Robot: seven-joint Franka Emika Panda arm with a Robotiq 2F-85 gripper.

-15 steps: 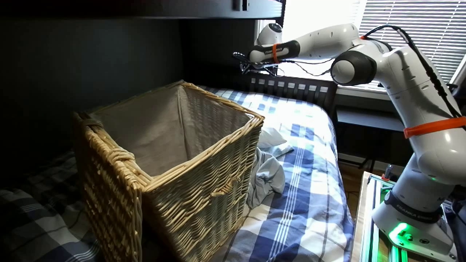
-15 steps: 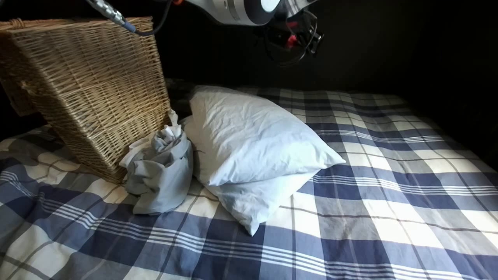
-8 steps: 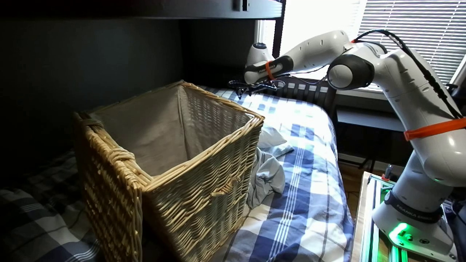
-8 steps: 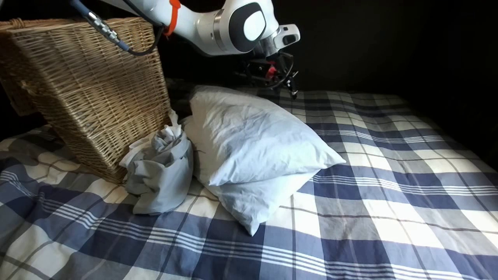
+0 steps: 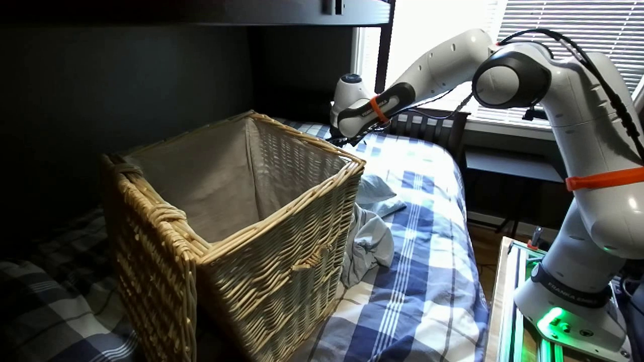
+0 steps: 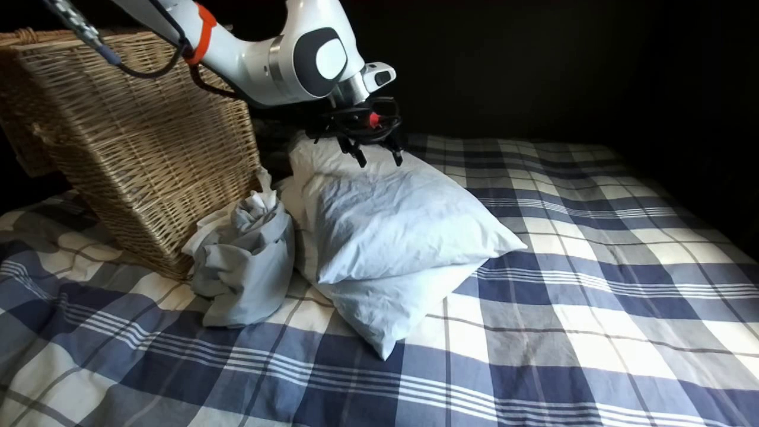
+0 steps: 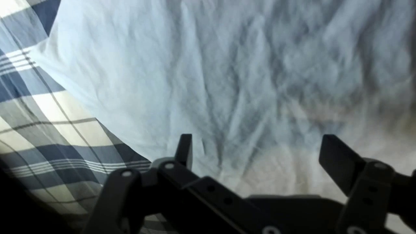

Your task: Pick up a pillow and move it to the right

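While the gripper (image 6: 379,161), spread wide, hangs over the top pillow (image 6: 409,219), that pillow lies on a lower pillow (image 6: 394,305) on the bed (image 6: 593,332). Crumpled cloth (image 6: 249,267) sits between them and a wicker basket (image 6: 154,142).

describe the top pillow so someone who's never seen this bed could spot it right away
In an exterior view, start at the big wicker basket on the plaid bedding, then go right past the crumpled grey cloth. The top pillow is the wide, pale, wrinkled one beneath the gripper. Its broad face lies uppermost, while the lower pillow is partly hidden under it.
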